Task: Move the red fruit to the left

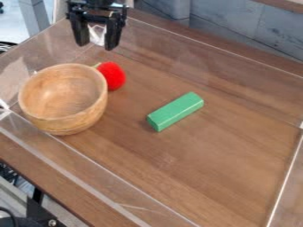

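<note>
The red fruit (pixel 112 75), a small round bright red toy, lies on the wooden table right beside the right rim of the wooden bowl (pixel 62 97). My gripper (pixel 97 38) hangs open above and behind the fruit, clear of it, fingers pointing down with nothing between them.
A green rectangular block (pixel 175 111) lies right of centre on the table. A clear low wall (pixel 178 191) runs around the table's edges. Behind the table stands a grey-blue surface.
</note>
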Tool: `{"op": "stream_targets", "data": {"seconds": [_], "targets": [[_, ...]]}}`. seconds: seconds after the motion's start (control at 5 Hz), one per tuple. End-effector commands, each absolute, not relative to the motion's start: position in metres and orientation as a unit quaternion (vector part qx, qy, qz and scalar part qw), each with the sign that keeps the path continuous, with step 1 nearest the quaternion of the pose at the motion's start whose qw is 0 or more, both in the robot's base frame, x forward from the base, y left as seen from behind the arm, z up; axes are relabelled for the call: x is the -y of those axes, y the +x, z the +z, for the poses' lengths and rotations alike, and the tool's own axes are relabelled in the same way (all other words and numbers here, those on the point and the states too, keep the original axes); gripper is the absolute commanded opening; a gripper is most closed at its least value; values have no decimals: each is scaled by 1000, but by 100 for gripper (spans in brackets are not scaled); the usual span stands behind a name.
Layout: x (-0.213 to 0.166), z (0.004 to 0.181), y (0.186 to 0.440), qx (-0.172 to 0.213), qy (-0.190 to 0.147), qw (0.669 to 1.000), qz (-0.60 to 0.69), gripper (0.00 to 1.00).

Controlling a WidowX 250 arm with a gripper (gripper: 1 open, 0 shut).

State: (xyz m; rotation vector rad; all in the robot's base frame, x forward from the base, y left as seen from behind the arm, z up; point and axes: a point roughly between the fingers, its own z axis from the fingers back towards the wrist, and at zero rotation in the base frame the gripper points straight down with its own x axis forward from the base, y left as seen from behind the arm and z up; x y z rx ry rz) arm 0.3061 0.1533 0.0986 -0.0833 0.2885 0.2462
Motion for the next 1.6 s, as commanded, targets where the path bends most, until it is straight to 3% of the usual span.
{"op": "stream_targets", "data": {"seconds": [0.0, 0.4, 0.6, 1.0, 1.4], "targets": [[-154, 124, 309, -110, -34, 985, 126, 100], [-146, 131, 320, -115, -41, 987, 105, 100], [-144, 138, 327, -119, -40, 989, 83, 0], [-140, 104, 351, -143, -35, 987, 60, 0], [-144, 92, 357, -166, -28, 985, 41, 0]]}}
